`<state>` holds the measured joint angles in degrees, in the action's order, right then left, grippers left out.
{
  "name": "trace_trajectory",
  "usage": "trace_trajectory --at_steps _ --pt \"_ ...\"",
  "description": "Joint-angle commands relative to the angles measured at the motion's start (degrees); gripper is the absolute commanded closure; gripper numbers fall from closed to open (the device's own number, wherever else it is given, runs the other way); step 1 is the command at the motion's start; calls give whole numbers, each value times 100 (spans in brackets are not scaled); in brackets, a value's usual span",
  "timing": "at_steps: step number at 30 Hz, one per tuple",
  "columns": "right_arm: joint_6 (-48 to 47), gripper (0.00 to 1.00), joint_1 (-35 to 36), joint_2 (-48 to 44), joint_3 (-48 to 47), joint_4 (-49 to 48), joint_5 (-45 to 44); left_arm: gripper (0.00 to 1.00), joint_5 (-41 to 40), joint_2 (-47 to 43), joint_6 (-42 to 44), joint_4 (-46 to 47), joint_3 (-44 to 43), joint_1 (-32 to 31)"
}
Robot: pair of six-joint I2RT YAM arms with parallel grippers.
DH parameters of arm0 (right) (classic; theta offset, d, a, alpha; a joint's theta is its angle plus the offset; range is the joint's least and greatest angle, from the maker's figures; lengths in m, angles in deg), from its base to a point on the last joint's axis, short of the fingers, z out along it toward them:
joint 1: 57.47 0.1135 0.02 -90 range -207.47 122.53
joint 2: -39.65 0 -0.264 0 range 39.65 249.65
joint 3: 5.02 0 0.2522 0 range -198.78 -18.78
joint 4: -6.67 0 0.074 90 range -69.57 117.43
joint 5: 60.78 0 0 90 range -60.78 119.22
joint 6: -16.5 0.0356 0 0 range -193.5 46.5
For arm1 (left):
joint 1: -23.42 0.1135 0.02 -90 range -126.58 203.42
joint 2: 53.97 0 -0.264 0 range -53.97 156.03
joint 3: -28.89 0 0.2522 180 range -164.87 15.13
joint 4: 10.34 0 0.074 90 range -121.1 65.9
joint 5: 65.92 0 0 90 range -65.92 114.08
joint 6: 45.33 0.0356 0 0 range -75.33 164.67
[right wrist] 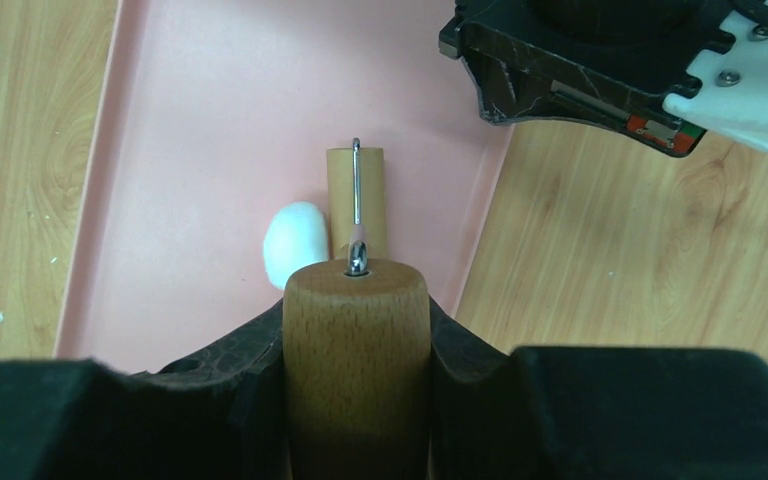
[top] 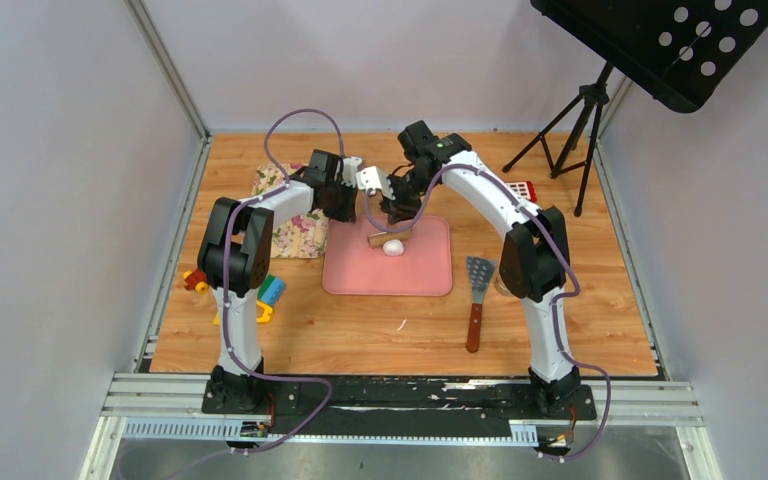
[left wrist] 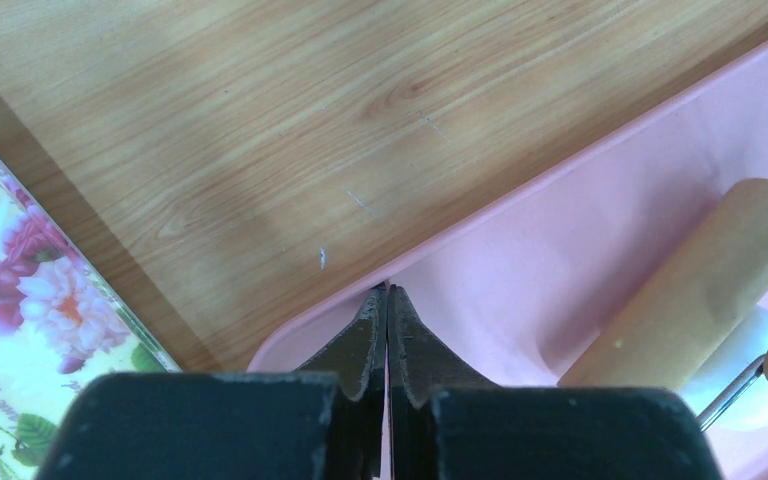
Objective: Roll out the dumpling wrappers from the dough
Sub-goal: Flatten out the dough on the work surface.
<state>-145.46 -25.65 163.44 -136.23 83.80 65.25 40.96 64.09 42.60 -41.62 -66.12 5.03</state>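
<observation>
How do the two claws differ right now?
The right gripper grips a wooden roller by its handle; the left gripper is shut tight, holding no tool. The right gripper hangs over the pink mat near the dough ball; the left gripper's tips meet at the mat's rim. Both are black and two-fingered.

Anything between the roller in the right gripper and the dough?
Nothing visible. The roller, held by the right gripper, sits right beside the dough on the bare pink mat.
</observation>
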Motion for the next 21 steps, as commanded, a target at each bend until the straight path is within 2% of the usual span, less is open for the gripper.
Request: trace_trajectory --at_steps 1,5,9,11,16,21 --pt "394 100 0 -372 -133 -128 119 100 -237 -2 101 -52 33 -20" --pt "1257 100 -4 -571 -15 -1154 -579 100 -230 13 96 -46 30 -24" --pt "1515 100 -8 -800 105 -1676 -1001 100 -230 3 101 -54 33 -24" --pt "1504 100 -8 -968 95 -1595 -862 100 -225 -22 94 -59 33 -25" --pt "1260 100 40 -1455 69 -670 -162 100 -225 -51 101 -50 48 -24" --pt "1321 100 224 -2133 824 -560 -347 100 -193 -42 101 -63 38 -24"
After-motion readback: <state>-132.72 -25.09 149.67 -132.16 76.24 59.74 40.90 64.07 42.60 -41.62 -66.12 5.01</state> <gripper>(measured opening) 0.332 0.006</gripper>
